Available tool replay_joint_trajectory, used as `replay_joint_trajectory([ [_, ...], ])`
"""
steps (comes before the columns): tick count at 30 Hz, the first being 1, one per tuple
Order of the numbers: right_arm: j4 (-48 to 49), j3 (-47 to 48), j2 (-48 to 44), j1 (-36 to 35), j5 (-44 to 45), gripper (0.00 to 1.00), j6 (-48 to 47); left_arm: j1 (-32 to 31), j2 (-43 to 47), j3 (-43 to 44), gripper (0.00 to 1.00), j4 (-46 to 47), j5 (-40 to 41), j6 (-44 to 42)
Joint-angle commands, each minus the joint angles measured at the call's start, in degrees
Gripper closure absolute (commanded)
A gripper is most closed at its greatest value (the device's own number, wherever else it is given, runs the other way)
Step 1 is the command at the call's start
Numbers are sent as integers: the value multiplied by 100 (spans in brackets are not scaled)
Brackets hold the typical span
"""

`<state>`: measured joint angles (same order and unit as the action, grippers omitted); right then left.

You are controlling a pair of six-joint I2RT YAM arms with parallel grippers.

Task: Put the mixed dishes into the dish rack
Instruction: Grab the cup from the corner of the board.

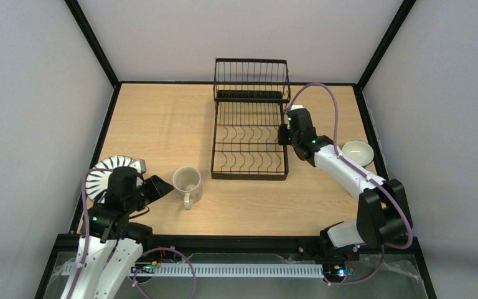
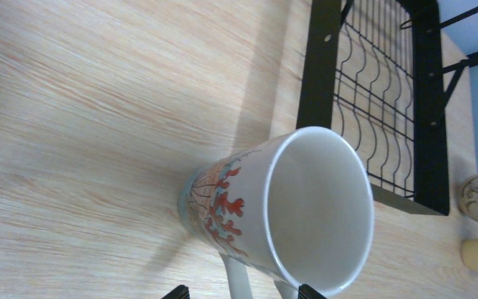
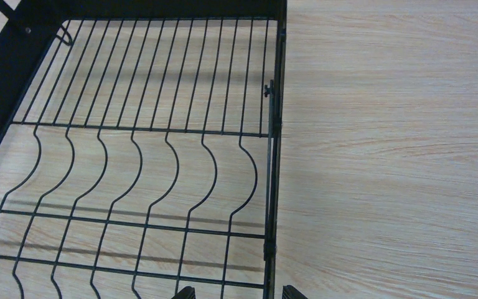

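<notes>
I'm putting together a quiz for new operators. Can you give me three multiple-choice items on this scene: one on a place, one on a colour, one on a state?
1. Where does the mug stand?
A. on the table, left of the dish rack
B. in the rack's upper basket
C. on the rack's lower level

2. What colour is the branching motif on the mug's side?
A. purple
B. red
C. black

3. How is the left gripper?
A. shut on the mug
B. shut, holding nothing
C. open, beside the mug

Answers:
1 A: the overhead view shows it on the wood, off the rack's near left corner.
2 B: the left wrist view shows red branches on its pale side.
3 C: its jaws stand apart next to the mug and grip nothing.
</notes>
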<state>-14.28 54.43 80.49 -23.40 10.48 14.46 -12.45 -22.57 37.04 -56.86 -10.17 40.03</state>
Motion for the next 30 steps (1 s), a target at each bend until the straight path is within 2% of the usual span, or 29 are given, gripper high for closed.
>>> replay_joint_trajectory([
  [1, -173, 50, -77, -77, -62, 21, 42, 35, -297, -151, 1, 286, 139, -39],
  [18, -181, 263, 108, -95, -114, 21, 83, 8, -1446, -264, 1, 1284, 191, -251],
  [30, -120, 348, 246, -104, -116, 21, 127, -371, -2320, -355, 1, 1888, 362, -331],
])
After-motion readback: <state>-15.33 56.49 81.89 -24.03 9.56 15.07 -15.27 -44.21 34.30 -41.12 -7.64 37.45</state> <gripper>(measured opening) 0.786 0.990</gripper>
